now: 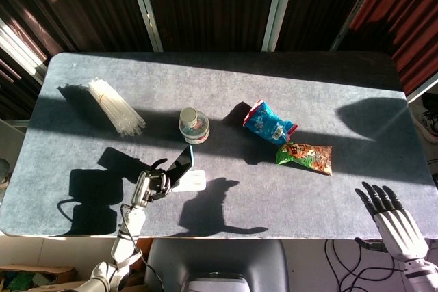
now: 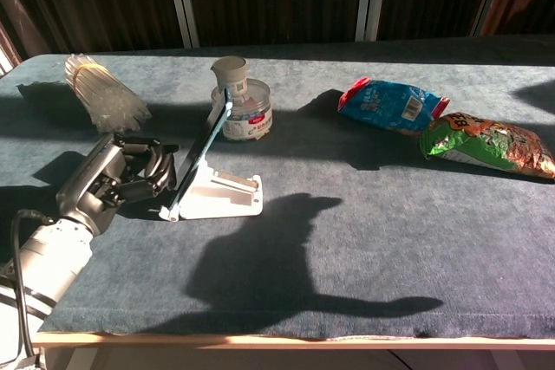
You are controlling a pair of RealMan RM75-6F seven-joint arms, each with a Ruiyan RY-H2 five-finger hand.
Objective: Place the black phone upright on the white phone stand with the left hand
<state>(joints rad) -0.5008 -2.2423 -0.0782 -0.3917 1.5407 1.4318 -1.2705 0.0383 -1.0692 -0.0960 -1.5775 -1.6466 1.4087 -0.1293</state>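
Right hand (image 1: 393, 218) wrist cut by frame edge; left hand (image 2: 130, 172) grip on phone (image 2: 201, 155) unclear.

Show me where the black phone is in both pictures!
Head view: the black phone is low and left of centre, leaning on the white phone stand, by the left hand.
Chest view: the phone is left of centre, tilted on the stand.
Shared landmark: the small jar just behind it.

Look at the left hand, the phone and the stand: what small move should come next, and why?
Probably ease the left hand away to the left. The black phone leans tilted on the white phone stand, seemingly seated, with the fingers close to its left.
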